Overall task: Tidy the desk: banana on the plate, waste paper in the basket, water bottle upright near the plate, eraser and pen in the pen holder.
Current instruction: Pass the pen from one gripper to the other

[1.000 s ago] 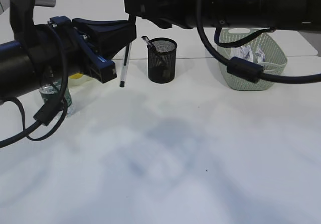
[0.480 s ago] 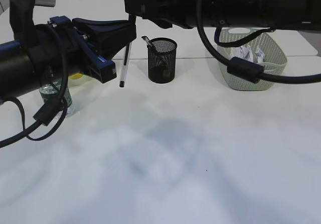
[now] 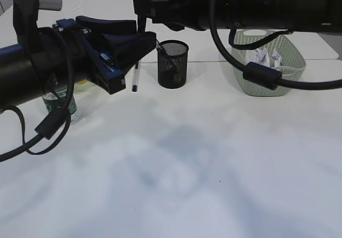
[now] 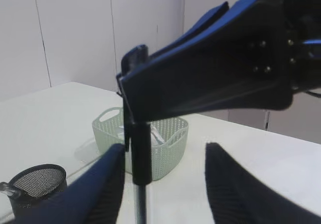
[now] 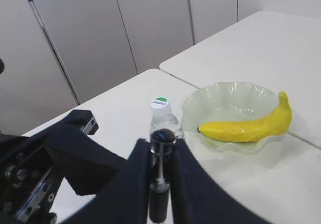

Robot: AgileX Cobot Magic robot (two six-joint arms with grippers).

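A pen (image 3: 135, 77) with a clear barrel and black cap hangs upright left of the black mesh pen holder (image 3: 172, 64). My right gripper (image 5: 161, 146) is shut on the pen (image 5: 161, 184) from the side. My left gripper (image 4: 165, 151) is open, one finger (image 4: 103, 181) close beside the pen (image 4: 141, 156), the other well apart. The water bottle (image 5: 163, 119) stands upright beside the plate (image 5: 225, 101), which holds the banana (image 5: 248, 127). Crumpled waste paper (image 3: 263, 55) lies in the green basket (image 3: 270, 67). The eraser is out of view.
Another pen (image 3: 159, 46) leans inside the holder. The bottle (image 3: 60, 103) stands at the left under my left arm. Both arms (image 3: 48, 62) span the back of the white table (image 3: 203, 163). The basket (image 4: 145, 143) sits behind the pen in the left wrist view.
My left gripper's jaws have spread apart and let go of the pen. The pen now hangs from the right gripper alone, shifted slightly right toward the holder.
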